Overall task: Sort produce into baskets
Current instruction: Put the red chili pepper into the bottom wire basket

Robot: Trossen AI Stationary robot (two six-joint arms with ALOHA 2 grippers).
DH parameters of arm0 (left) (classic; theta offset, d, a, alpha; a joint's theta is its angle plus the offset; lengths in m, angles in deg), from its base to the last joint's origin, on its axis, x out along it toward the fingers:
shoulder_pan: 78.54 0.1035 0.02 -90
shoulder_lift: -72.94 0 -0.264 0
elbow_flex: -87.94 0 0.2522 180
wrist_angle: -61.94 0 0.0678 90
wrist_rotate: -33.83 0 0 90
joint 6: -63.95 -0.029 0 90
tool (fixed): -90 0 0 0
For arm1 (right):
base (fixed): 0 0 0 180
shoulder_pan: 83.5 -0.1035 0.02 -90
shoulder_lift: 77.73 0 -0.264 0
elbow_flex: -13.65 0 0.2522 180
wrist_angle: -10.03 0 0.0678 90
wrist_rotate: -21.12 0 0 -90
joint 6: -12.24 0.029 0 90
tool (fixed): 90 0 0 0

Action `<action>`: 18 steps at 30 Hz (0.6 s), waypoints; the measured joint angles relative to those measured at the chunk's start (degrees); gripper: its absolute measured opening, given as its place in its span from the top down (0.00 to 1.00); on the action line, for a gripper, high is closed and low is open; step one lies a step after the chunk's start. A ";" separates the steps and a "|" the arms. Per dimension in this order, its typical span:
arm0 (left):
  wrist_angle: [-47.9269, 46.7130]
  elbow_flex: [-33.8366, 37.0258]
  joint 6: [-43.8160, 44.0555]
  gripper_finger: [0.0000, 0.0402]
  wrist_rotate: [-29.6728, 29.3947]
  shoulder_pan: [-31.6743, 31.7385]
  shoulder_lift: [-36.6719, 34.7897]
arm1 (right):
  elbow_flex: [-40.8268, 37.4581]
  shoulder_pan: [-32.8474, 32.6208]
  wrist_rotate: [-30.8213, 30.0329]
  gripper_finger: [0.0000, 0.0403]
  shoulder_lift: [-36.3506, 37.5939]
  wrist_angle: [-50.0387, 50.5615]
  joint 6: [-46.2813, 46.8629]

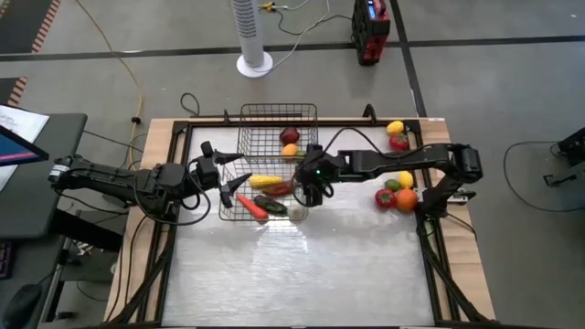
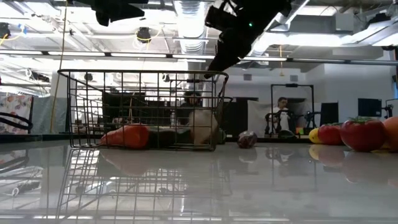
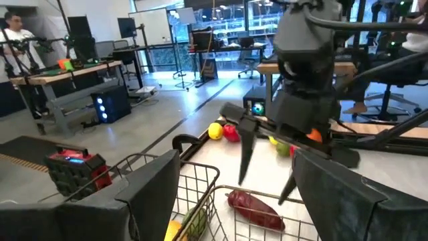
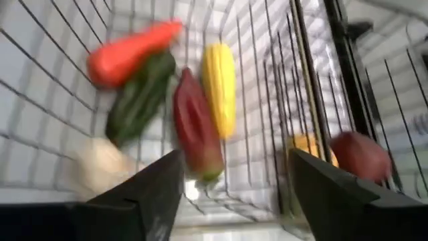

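Note:
Two black wire baskets stand end to end: a near one (image 1: 263, 194) and a far one (image 1: 279, 123). The near basket holds a yellow corn cob (image 4: 219, 87), an orange carrot (image 4: 130, 50), a green long vegetable (image 4: 137, 100), a pale piece (image 4: 100, 167) and a dark red long vegetable (image 4: 196, 127). My right gripper (image 1: 309, 195) hangs open above that basket's right end, and the dark red vegetable lies below its parted fingers (image 3: 244, 157). At the basket's left side my left gripper (image 1: 227, 175) stands open and level, holding nothing.
The far basket holds a dark red round piece (image 4: 361, 155) and an orange one (image 4: 307, 144). Loose produce lies at the table's right: yellow (image 1: 395, 127), red (image 1: 399, 142), yellow (image 1: 405, 179), green (image 1: 386, 197), orange (image 1: 406, 200). Bare tabletop (image 1: 302, 274) spreads toward the near edge.

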 joint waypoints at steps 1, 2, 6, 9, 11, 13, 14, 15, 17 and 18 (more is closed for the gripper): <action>-0.03 0.00 0.01 0.31 0.00 0.00 0.00 | 0.46 0.16 -0.15 0.24 0.36 2.72 0.01; -0.05 0.00 0.13 0.31 0.01 0.00 -0.01 | 0.69 0.27 -0.19 0.22 0.93 5.30 0.31; -0.39 0.00 0.57 0.31 0.02 0.00 0.00 | -0.42 1.78 0.06 0.18 5.47 12.52 0.77; -0.41 -0.02 0.55 0.31 0.02 0.00 0.00 | -4.85 3.71 1.06 0.17 8.82 12.99 -0.74; -0.41 0.00 0.57 0.31 0.02 0.00 0.00 | -8.67 4.89 2.75 0.17 10.26 12.95 -3.01; -0.30 -0.02 0.57 0.31 0.02 -0.01 -0.01 | -12.47 5.97 4.58 0.17 10.95 12.52 -5.24; -0.28 -0.02 0.57 0.31 0.02 0.00 0.00 | -14.18 6.40 5.41 0.17 10.96 11.91 -5.82; -0.28 -0.02 0.57 0.31 0.02 0.00 0.00 | -15.84 6.98 6.01 0.17 10.62 10.52 -6.44; -0.24 -0.01 0.57 0.31 0.01 0.00 0.00 | -18.55 8.23 6.83 0.17 9.52 7.00 -6.70; -0.24 0.00 0.57 0.31 -0.03 0.00 -0.01 | -19.71 9.00 8.00 0.17 9.08 4.81 -6.70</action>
